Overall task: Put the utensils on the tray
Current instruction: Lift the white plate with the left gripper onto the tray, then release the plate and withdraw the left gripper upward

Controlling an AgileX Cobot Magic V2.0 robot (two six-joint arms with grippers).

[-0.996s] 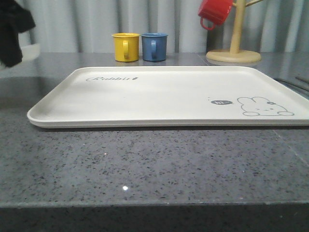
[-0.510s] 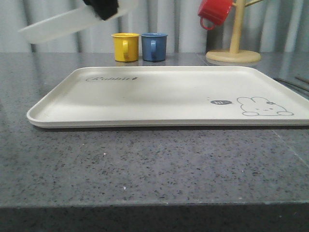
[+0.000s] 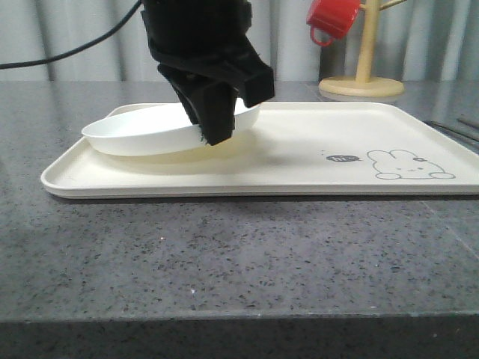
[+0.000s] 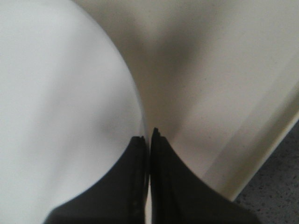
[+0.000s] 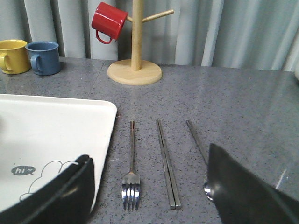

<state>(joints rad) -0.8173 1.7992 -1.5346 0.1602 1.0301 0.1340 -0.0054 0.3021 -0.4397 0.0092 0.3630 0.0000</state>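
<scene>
The left gripper [image 3: 213,123], clenched on the round shallow white plate's [image 3: 135,133] rim, has swung down from above onto the large cream rectangular tray [image 3: 299,183], toward its nine-o'clock end. The plate looks nearly delivered, needing only release. The right gripper [image 5: 149,196] is spread wide over the counter, with the steel fork [image 5: 131,175], slim steel chopsticks [image 5: 167,163] and long-handled steel spoon [image 5: 198,149] still off the tray.

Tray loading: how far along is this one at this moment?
Nothing is released on the tray yet. In hand: the left gripper pinches the white plate by its rim, low over the tray. Left: fork, chopsticks and spoon lie on the counter beside the tray; the right gripper is open.
</scene>
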